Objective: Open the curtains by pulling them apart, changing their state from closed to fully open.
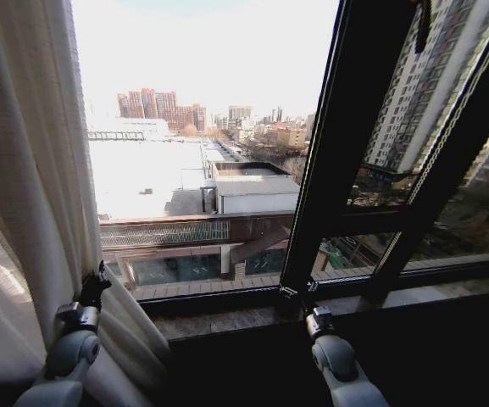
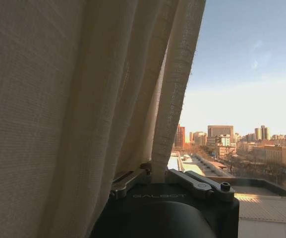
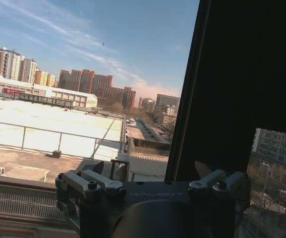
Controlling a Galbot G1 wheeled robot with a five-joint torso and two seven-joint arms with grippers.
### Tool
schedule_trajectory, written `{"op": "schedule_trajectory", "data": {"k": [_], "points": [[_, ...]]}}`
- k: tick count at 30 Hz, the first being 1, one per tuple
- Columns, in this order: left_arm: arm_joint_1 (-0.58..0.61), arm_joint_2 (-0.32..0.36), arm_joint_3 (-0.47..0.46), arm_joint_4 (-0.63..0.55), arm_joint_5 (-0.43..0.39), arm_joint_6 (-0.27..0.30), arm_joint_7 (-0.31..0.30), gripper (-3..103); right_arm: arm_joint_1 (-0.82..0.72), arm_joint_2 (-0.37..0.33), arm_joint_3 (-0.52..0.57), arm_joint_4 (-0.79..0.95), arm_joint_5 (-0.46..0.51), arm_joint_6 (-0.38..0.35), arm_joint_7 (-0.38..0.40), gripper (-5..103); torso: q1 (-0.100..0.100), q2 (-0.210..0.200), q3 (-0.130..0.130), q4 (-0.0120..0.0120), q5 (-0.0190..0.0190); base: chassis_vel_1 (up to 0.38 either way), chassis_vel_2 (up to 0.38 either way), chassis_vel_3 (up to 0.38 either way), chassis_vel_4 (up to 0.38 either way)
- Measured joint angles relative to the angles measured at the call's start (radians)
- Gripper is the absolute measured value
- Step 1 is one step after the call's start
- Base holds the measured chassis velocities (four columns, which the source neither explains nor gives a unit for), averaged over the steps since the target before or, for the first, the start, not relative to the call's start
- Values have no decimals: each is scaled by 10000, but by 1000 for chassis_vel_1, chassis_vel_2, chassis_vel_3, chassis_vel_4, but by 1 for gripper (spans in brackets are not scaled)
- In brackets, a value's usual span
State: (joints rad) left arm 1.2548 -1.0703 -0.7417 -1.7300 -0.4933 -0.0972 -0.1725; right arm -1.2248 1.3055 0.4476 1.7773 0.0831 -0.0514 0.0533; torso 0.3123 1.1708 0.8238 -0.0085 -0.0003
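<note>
The curtain [image 1: 32,195], cream-white and pleated, hangs bunched along the left side of the window. My left gripper [image 1: 93,287] sits low at its inner edge, shut on the fabric. In the left wrist view the curtain [image 2: 73,99] covers the near side, and its hemmed edge runs down into the left gripper [image 2: 157,176]. My right gripper [image 1: 298,292] stands just above the sill, at the foot of the black window frame bar [image 1: 337,144]. The right wrist view has the right gripper [image 3: 152,171] open, with the frame bar [image 3: 232,74] close behind one finger and no fabric between the fingers.
A stone window sill [image 1: 227,320] runs below the glass. A second slanted black bar [image 1: 447,161] crosses the right part of the window. Rooftops and city buildings lie outside behind the pane.
</note>
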Motion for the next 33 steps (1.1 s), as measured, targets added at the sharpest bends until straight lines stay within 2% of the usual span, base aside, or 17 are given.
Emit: {"op": "schedule_trajectory", "data": {"k": [4, 11, 26, 33], "points": [[134, -7, -107, -144, -26, -9, 10, 0, 0, -5, 9, -1, 0, 0, 1, 100, 1, -1, 1, -11, 11, -9, -15, 4, 10], [321, -53, -276, -321, -64, -27, 15, 0, 0, -4, 8, 0, 0, 0, 1, 100, 2, -1, 2, 0, 0, -13, -12, 21, 3], [470, -120, -456, -469, -91, -57, 13, 0, 0, -3, 6, 0, 0, 0, 1, 100, 1, -1, 1, -3, 6, 115, 73, -120, -78], [293, 352, -939, -34, -571, -28, -212, 0, 0, 0, 2, 0, 0, 0, 0, 100, 1, -1, 1, 1, -1, 68, 82, -61, -64]]}}
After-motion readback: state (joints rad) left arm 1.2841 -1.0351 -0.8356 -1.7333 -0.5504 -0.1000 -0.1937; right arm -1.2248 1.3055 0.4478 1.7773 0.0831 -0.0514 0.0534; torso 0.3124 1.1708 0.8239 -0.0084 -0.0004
